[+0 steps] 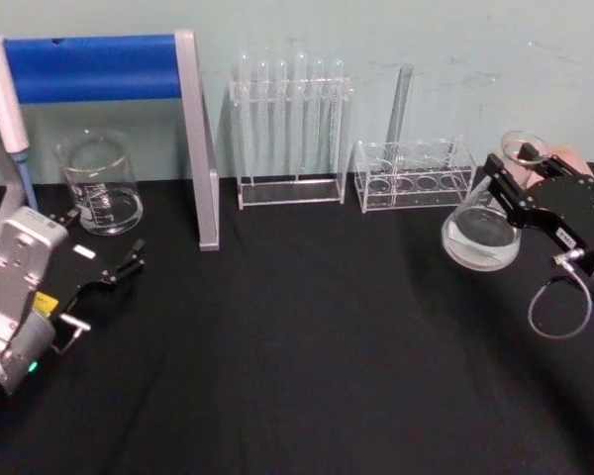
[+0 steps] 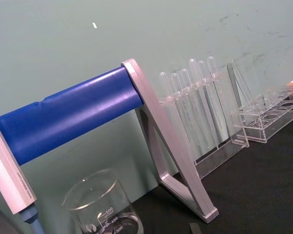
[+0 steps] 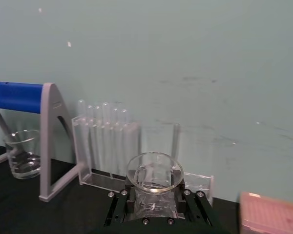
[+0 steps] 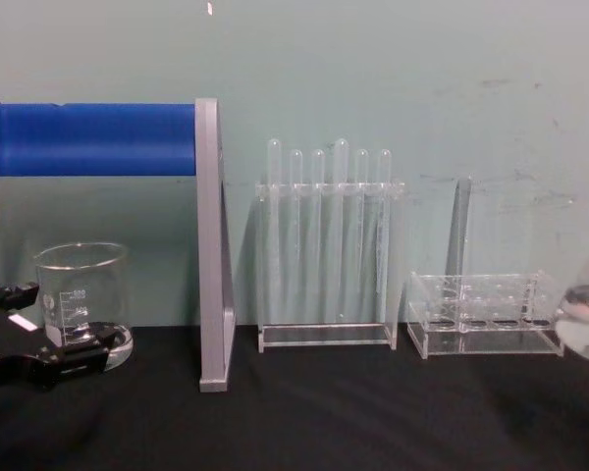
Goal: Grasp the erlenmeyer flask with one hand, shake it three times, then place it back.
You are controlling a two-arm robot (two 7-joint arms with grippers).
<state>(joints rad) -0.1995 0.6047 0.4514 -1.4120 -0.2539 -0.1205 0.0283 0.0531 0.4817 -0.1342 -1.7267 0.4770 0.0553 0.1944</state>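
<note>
Black cloth covers the bench (image 1: pixel 307 336) before a pale green wall. The right gripper (image 1: pixel 508 186) is clamped on the neck of the erlenmeyer flask (image 1: pixel 482 236), which holds some clear liquid and hangs at the right, just beside the low acrylic rack (image 1: pixel 416 178); its base is clear of the cloth. The left gripper (image 1: pixel 114 269) rests parked near the graduated beaker (image 1: pixel 101 183), fingers apart and empty. Likely hazards: brisk shaking could throw liquid out of the open rim; smooth glass could slip between the jaws; a wide swing could strike the rack or the test-tube stand (image 1: pixel 290 134); a tilted set-down could tip the flask.
</note>
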